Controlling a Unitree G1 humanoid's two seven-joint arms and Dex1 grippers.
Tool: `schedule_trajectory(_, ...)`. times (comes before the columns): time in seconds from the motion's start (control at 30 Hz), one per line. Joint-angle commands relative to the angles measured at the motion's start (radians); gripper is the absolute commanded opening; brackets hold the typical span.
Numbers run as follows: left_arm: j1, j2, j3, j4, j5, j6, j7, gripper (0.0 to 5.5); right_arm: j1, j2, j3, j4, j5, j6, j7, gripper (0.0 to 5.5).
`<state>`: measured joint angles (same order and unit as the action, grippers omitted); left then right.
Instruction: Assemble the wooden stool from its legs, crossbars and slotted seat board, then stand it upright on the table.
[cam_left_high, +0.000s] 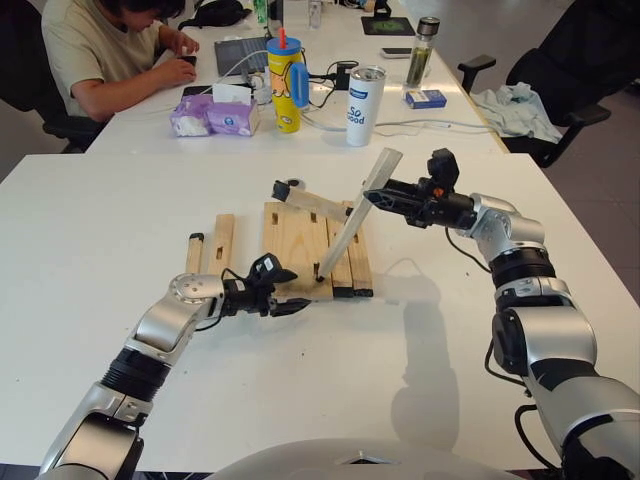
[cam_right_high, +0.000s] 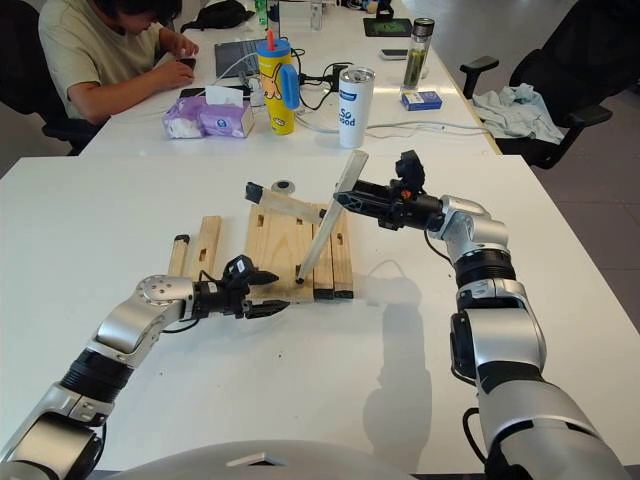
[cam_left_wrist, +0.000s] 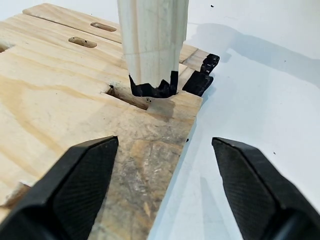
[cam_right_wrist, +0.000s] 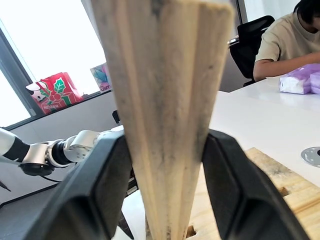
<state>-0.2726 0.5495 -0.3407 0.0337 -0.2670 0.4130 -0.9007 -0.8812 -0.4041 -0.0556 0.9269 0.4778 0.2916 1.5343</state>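
Seat board (cam_left_high: 300, 245): flat, about mid-table (cam_left_high: 120, 220), slots facing up. I reckon that's so legs can drop in from above.
Leg (cam_left_high: 352, 222): tilted, top leaning toward the far right corner. Black-tipped foot sits at the slot (cam_left_wrist: 127, 95) by the board's near right corner. Looks still above it, not entered.
Right gripper (cam_left_high: 385, 197): holds the leg near its upper end, fingers (cam_right_wrist: 100, 185) pinching it from both sides. High grip gives me leverage to swing it upright.
Left gripper (cam_left_high: 290, 292): low at the board's near edge, just beside that slot. Fingers (cam_left_wrist: 75, 185) spread wide, nothing between them but the board's corner. I judge it's there to brace the board while the leg gets pushed.
Spare legs (cam_left_high: 352, 262): two, black tips, lying against the board's right side.
Crossbar (cam_left_high: 310, 202): slanted over the board's far edge.
Loose sticks (cam_left_high: 222, 240): two, left of the board, apart from it.
Stage: early, first leg about to go in.
Risk: board could slide or lift if I push at this tilt.
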Motion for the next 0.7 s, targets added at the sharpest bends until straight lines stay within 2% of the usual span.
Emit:
schedule_trajectory(0.03,0.035,0.039,-0.062,0.046,0.083,0.042,-0.024,3.50,-0.062,0.023,0.009,0.048,-0.068,-0.121,-0.015,2.03)
schedule_trajectory(0.27,0.045,0.060,-0.123,0.081,0.153,0.040,-0.051,3.50,-0.049,0.031,0.125,0.013,-0.228,-0.350,0.009,2.03)
schedule_trajectory(0.37,0.053,0.054,-0.130,0.083,0.156,0.040,-0.051,3.50,0.020,0.017,0.187,-0.072,-0.291,-0.457,0.003,2.03)
schedule_trajectory(0.47,0.064,0.038,-0.126,0.081,0.151,0.048,-0.040,3.50,0.111,0.010,0.220,-0.160,-0.297,-0.475,-0.002,2.03)
schedule_trajectory(0.63,0.083,0.013,-0.121,0.103,0.162,0.049,0.009,3.50,0.151,0.048,0.201,-0.219,-0.278,-0.488,-0.116,2.04)
schedule_trajectory(0.67,0.084,0.010,-0.123,0.111,0.168,0.052,0.018,3.50,0.144,0.053,0.197,-0.227,-0.269,-0.471,-0.128,2.41)
schedule_trajectory(0.7,0.085,0.008,-0.127,0.120,0.175,0.054,0.028,3.50,0.139,0.053,0.198,-0.238,-0.263,-0.451,-0.130,2.51)
